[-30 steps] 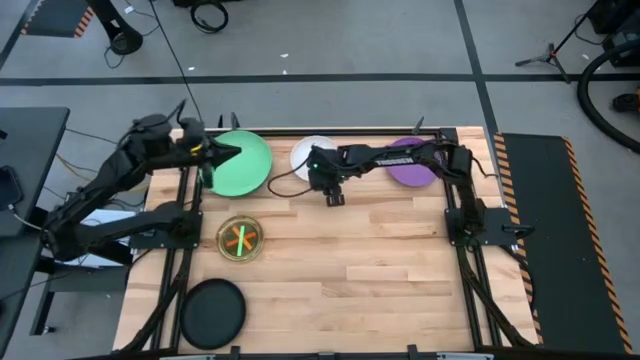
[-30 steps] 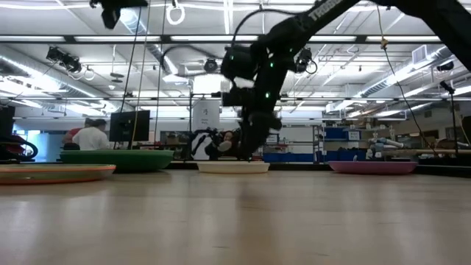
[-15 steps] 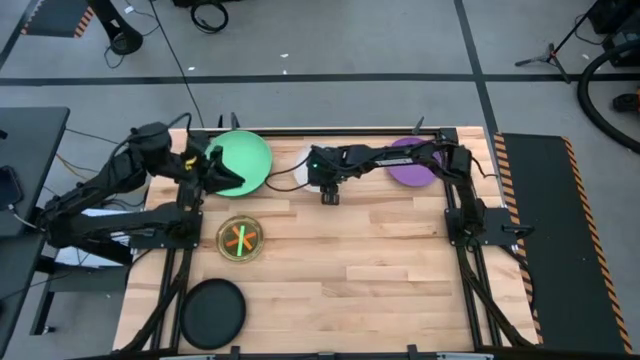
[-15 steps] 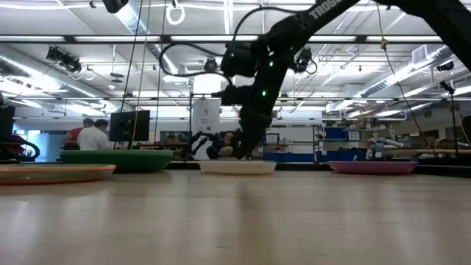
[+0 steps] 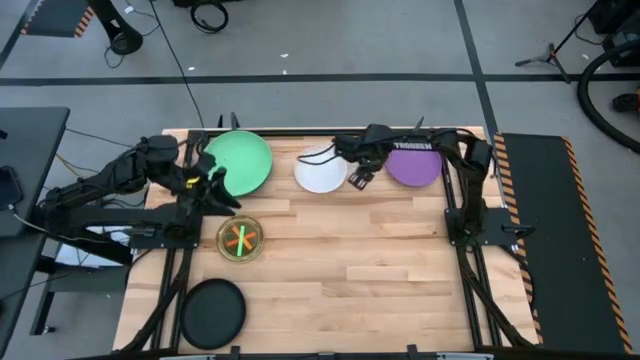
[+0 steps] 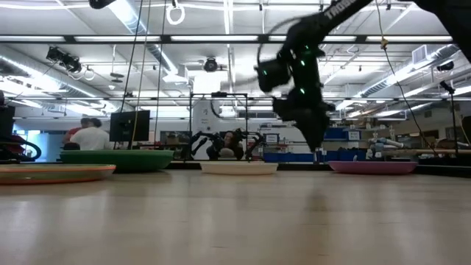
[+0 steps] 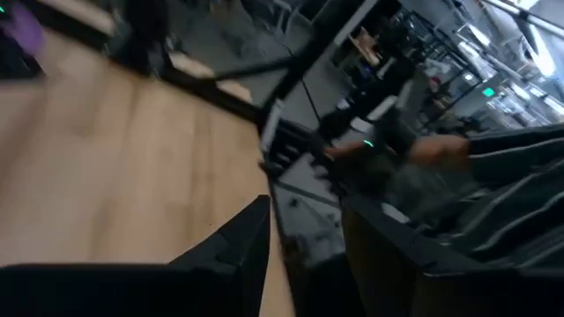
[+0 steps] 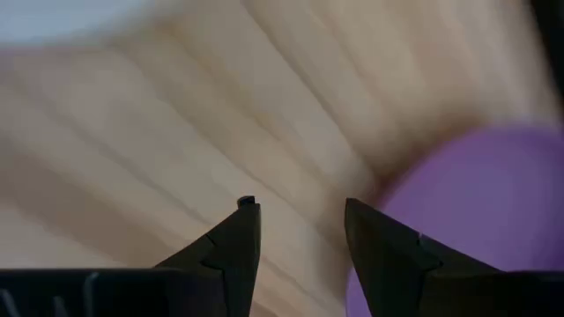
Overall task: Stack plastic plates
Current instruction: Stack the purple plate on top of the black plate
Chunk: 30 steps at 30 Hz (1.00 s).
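Observation:
Along the table's far side lie a large green plate [image 5: 243,162], a white plate [image 5: 320,172] and a purple plate [image 5: 415,166], each flat on the wood. A small translucent plate [image 5: 240,240] sits nearer, and a black plate [image 5: 213,312] lies at the near left. My left gripper [image 5: 218,186] hangs open just off the green plate's near-left rim, with nothing between its fingers [image 7: 238,246]. My right gripper [image 8: 300,204] points down, open, over bare wood between the white plate [image 8: 70,18] and the purple plate [image 8: 476,211].
Black frame rails [image 5: 185,250] run along the table's left and right sides [image 5: 465,250]. Bare wood [image 5: 350,270] spans the table's middle and near right. In the low view, people and shelving show in the room behind the table.
My right gripper has left the white plate's near rim and swung toward the table's right edge, rolling as it went, to stand between the white and purple plates. My left gripper has swung off the green plate's left rim toward the near edge and opened.

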### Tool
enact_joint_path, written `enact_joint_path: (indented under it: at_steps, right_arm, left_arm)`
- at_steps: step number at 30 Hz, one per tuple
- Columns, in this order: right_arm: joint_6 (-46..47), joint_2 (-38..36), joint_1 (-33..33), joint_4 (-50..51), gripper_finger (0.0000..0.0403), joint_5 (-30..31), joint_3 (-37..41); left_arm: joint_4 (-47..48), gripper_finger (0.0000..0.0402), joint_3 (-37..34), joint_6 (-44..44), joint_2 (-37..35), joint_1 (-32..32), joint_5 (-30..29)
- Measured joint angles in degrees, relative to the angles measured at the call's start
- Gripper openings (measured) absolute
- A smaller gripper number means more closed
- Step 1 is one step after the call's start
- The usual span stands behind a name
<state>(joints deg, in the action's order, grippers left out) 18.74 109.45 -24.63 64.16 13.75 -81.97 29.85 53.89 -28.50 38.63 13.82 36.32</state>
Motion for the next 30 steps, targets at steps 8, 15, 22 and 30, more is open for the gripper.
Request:
enact_joint_path:
  at_steps: [8, 15, 22, 30]
  right_arm:
    - [6.2, 0.0, -6.4, 0.1, 0.0174, -2.5, 9.1]
    - [3.1, 0.0, -7.9, -2.0, 0.0173, -3.0, 9.7]
    - [-4.1, 0.0, -12.3, -3.3, 0.0146, -4.6, 9.7]
    - [-4.1, 0.0, -15.3, -4.6, 0.007, -6.2, 9.7]
  left_arm:
    - [0.5, 0.0149, 0.0, -0.6, 0.0, -5.5, -5.5]
    - [0.5, 0.0149, 0.0, -0.4, 0.0, -6.4, -5.7]
    - [0.5, 0.0149, -0.1, -0.2, 0.0, -6.4, -5.7]
    - [5.2, 0.0149, 5.0, 2.5, 0.9, -4.2, -6.2]
